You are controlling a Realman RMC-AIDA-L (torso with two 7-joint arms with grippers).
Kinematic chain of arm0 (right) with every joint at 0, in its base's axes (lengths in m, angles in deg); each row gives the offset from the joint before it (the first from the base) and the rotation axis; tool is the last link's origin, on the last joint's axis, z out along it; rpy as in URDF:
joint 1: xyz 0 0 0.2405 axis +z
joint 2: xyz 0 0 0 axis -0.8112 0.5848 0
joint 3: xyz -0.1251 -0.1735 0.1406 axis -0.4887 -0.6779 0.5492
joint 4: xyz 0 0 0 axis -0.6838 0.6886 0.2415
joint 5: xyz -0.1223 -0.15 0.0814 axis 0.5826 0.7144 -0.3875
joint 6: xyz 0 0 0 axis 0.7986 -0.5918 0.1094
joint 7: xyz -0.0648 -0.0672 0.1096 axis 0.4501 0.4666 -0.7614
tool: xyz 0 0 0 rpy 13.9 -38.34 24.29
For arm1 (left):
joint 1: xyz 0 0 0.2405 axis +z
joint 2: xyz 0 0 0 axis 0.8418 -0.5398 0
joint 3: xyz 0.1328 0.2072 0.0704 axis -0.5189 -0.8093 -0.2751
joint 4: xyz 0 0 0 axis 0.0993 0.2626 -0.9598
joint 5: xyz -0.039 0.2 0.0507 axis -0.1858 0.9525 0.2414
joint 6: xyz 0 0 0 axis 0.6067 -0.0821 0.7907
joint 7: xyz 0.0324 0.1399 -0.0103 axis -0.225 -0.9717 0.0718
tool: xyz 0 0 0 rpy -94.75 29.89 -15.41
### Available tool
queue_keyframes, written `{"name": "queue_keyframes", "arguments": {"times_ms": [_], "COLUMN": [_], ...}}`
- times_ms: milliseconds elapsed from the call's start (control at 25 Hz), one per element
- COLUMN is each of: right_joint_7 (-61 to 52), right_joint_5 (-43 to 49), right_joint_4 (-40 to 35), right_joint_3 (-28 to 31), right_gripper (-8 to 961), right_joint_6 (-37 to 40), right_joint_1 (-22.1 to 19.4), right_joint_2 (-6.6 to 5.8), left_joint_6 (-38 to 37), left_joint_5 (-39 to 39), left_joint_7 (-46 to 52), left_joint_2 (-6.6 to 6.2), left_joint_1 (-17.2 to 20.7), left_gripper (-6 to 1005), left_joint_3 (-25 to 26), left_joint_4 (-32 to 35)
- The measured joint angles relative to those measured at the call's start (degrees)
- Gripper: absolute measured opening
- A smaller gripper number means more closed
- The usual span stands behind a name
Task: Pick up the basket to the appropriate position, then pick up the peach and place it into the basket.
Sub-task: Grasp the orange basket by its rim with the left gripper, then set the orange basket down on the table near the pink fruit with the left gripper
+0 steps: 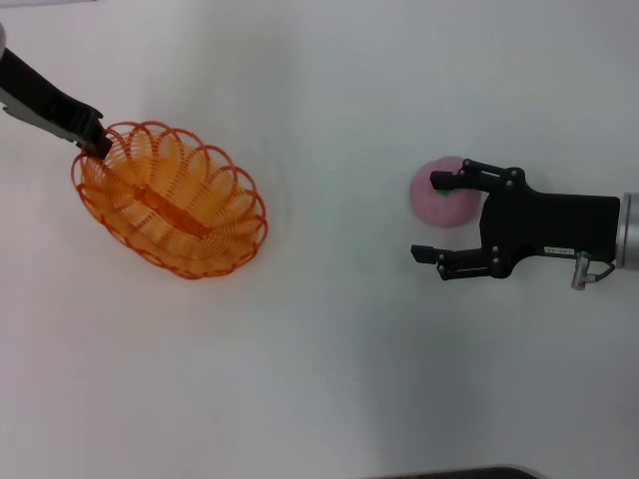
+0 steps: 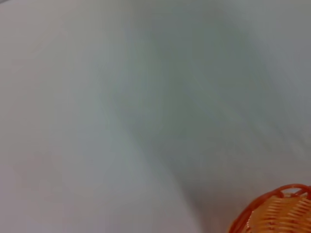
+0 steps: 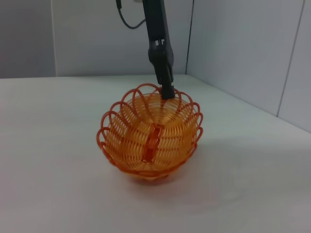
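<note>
Two hands work: left hand [image 1: 97, 143] pinches the orange woven basket [image 1: 170, 200] rim toward the white worktop [image 1: 329, 379] left edge; right hand [image 1: 429, 215], fingers spread, beside the peach [image 1: 439, 195].

The basket [image 1: 170, 200] is woven of thin orange strands with a smooth, slightly glossy surface, open between the loops of the rim; the peach [image 1: 439, 192] has a matt, soft-looking pink surface. The right gripper [image 1: 427, 217] is matt black, apparently hard plastic, joined to a smooth silver metallic wrist section, and the left gripper [image 1: 97, 143] shows the same matt black finish. The table [image 1: 329, 379] is a plain white surface, smooth and matt.
</note>
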Motion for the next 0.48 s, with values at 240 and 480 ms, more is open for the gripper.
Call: {"name": "queue_keyframes", "arguments": {"times_ms": [240,480], "right_joint_7": [0.0,0.0], "right_joint_5": [0.0,0.0], "right_joint_4": [-0.03,0.02], "right_joint_3": [0.05,0.26], "right_gripper": [952,954], "right_joint_6": [0.0,0.0], "right_joint_1": [0.09,0.11], "right_joint_2": [0.0,0.0], "left_joint_6": [-3.15,-5.97], "left_joint_5": [-0.23,-0.42], "left_joint_7": [0.48,0.55], "left_joint_2": [-0.85,-0.54], "left_joint_1": [-0.13,1.6], "left_gripper": [64,64], "left_joint_3": [5.91,10.86], "left_joint_4": [-0.96,-1.48]}}
